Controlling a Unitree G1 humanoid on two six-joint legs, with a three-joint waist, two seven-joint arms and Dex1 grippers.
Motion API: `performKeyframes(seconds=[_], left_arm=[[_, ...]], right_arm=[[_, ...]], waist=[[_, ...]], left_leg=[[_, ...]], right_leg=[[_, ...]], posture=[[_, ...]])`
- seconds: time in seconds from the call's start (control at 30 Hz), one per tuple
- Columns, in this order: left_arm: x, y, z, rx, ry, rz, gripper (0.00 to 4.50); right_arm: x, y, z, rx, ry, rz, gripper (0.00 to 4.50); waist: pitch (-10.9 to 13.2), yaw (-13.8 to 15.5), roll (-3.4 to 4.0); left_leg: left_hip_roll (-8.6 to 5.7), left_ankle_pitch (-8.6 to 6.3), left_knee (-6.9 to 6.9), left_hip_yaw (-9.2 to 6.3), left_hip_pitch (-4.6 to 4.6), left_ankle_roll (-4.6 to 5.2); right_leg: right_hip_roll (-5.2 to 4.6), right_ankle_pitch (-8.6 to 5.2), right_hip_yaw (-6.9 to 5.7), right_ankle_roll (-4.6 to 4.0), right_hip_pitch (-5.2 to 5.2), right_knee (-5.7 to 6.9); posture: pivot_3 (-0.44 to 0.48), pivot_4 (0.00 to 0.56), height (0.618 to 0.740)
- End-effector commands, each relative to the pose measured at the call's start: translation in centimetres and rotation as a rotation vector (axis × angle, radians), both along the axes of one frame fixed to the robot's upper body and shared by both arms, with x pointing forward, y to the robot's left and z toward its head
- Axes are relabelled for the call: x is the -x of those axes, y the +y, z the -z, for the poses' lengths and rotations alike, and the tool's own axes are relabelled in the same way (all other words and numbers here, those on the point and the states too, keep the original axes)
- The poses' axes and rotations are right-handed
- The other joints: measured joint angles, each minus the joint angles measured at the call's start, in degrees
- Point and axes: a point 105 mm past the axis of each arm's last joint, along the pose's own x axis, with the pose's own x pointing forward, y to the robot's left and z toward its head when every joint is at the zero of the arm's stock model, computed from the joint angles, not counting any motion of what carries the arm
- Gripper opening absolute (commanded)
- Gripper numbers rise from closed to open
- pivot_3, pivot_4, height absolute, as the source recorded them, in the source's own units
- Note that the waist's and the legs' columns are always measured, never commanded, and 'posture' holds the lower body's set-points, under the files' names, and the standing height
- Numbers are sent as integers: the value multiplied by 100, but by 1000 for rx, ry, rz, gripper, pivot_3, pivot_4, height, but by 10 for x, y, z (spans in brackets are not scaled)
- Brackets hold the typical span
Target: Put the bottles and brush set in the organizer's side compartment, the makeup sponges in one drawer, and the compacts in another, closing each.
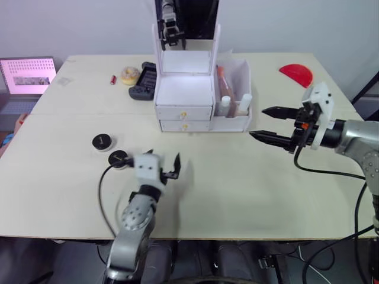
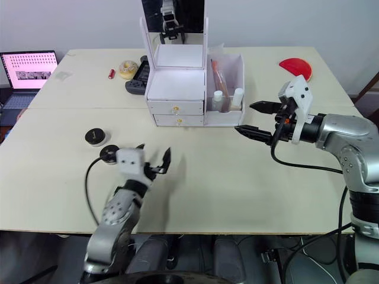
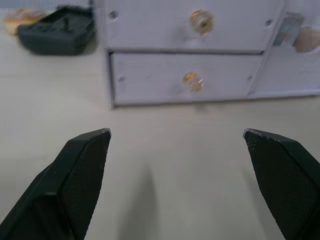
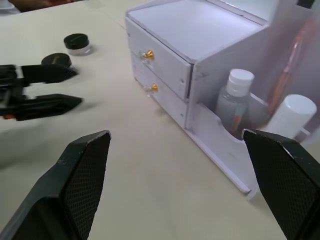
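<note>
From the head camera, the left gripper hovers low over the table with its fingers spread and nothing between them; the two black compacts lie on the table just off its outer side, the nearer one close by its wrist, and the white organizer stands ahead of it, both drawers shut. The right gripper hangs with its fingers spread wide and empty, tips pointing toward the organizer's side compartment, which is just beyond them and holds two bottles and a brush set. In the left wrist view, the two fingers stand far apart, and the lower drawer's gold knob sits ahead between them. In the right wrist view, the fingers are likewise wide apart; the capped bottles stand in the compartment ahead, and the left gripper shows across the table, near the compacts.
</note>
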Motion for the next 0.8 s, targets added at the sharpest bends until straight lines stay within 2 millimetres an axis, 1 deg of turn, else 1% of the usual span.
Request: performKeyframes(seconds=[0.03, 0.13, 0.23, 0.37, 0.6, 0.8], left_arm=[[-18, -9, -10, 15, -41, -17, 4474], [-33, -14, -12, 0, -52, -21, 4474], [-40, -15, -12, 7, -54, -27, 4474], [-51, -34, -15, 19, -72, 19, 4474], [-57, -49, -19, 30, -88, 46, 4474], [-63, -51, -16, 33, -76, 33, 4474]], right_arm=[[3, 3, -10, 5, -43, -13, 4500], [5, 3, -9, 8, -44, -10, 4500], [5, 2, -10, 7, -47, -1, 4500], [7, 2, -9, 10, -44, 5, 4500], [8, 1, -8, 9, -40, 10, 4500], [9, -1, -7, 8, -38, 15, 4500]], waist=[[0, -8, 0], [0, -5, 0], [0, -10, 0], [0, 16, 0], [0, 10, 0], [0, 0, 0]], left_leg=[[0, 0, -1, -1, -1, 0], [0, 1, 0, -2, -2, -1], [0, 1, 0, -2, -2, -1], [-2, 2, 2, -3, -2, -2], [-4, 2, 3, -4, -3, -3], [-4, 2, 3, -4, -3, -2]], right_leg=[[1, 1, 0, 1, -3, 1], [2, 1, -2, 2, -5, 6], [1, 2, -1, 3, -5, 5], [1, 2, -1, 4, -5, 7], [0, 4, -1, 7, -5, 6], [1, 5, -1, 9, -5, 7]], posture=[[0, 150, 740], [0, 150, 740], [0, 150, 740], [0, 150, 740], [0, 150, 740], [0, 150, 740]])
